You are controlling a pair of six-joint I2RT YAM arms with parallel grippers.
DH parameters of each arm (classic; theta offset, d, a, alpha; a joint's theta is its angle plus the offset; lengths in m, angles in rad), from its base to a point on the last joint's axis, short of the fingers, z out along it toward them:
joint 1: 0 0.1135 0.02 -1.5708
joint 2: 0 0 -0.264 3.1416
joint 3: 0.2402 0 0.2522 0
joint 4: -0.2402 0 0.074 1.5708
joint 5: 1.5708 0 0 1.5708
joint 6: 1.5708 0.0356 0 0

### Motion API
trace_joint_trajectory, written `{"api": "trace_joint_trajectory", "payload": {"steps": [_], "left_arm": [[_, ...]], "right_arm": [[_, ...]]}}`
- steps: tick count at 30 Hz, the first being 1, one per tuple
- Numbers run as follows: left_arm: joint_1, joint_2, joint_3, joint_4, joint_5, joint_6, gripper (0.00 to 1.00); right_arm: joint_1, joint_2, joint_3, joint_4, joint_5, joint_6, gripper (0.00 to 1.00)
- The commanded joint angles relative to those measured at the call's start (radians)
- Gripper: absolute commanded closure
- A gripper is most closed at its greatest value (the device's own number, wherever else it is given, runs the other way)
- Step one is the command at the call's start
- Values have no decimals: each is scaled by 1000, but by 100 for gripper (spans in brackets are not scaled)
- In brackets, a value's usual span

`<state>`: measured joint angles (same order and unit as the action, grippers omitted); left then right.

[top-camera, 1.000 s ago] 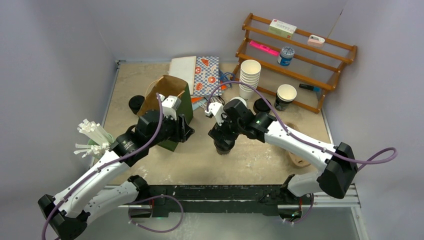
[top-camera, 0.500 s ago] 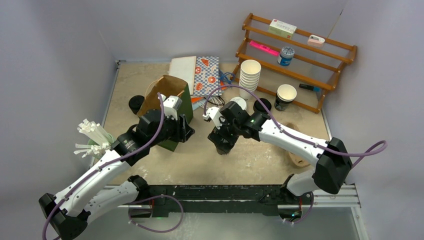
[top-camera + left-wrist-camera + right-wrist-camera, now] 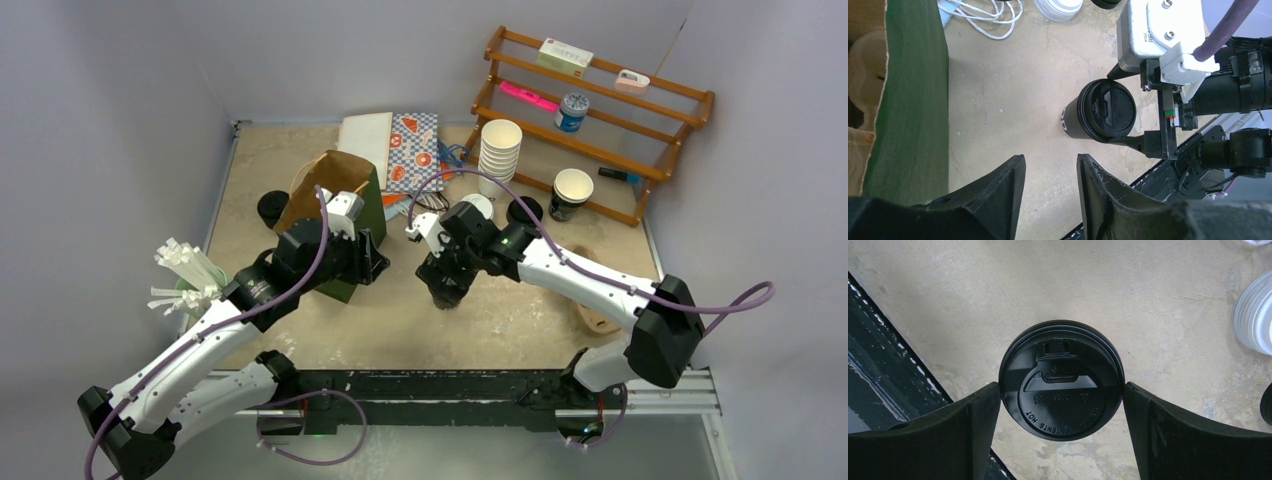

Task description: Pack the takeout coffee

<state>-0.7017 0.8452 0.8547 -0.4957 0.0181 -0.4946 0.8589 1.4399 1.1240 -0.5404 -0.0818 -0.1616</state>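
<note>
The takeout coffee (image 3: 1063,387) is a black cup with a black lid, standing on the table. It also shows in the left wrist view (image 3: 1100,110), and the right wrist mostly hides it from above (image 3: 447,296). My right gripper (image 3: 1061,386) straddles it from above, and both fingertips (image 3: 990,395) touch the lid's rim, but it is still closing on the cup. My left gripper (image 3: 1050,160) hovers open and empty just left of the cup, beside the green paper bag (image 3: 908,90). The bag stands open, its brown inside (image 3: 335,175) showing.
Nested white cups (image 3: 500,150) and a wooden rack (image 3: 600,110) stand at the back right. Loose white lids (image 3: 478,205), black lids (image 3: 272,207) and a white cable (image 3: 983,20) lie nearby. A holder of white sticks (image 3: 185,275) is at the left edge.
The right arm lowered slightly over the cup and its jaws narrowed until they touch the lid. The left arm has not moved.
</note>
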Motion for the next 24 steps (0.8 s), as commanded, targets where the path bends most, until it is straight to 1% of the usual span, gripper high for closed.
{"api": "trace_joint_trajectory", "payload": {"steps": [1,5,7,8,12,18,24], "left_arm": [[-2,2,35,13,8,9,55],[-2,3,35,13,8,10,55],[-3,4,35,14,8,12,55],[-3,5,36,13,8,12,55],[-3,4,36,10,7,14,55],[-3,6,36,12,6,14,55],[-2,9,36,16,8,13,55]], "right_arm": [[4,11,40,-24,-27,11,10],[3,21,47,-29,-34,15,9],[3,28,53,-38,-47,14,16],[3,33,55,-43,-50,14,17],[3,43,54,-41,-35,13,16],[5,53,51,-50,-29,13,19],[3,54,30,-56,-28,27,17]]}}
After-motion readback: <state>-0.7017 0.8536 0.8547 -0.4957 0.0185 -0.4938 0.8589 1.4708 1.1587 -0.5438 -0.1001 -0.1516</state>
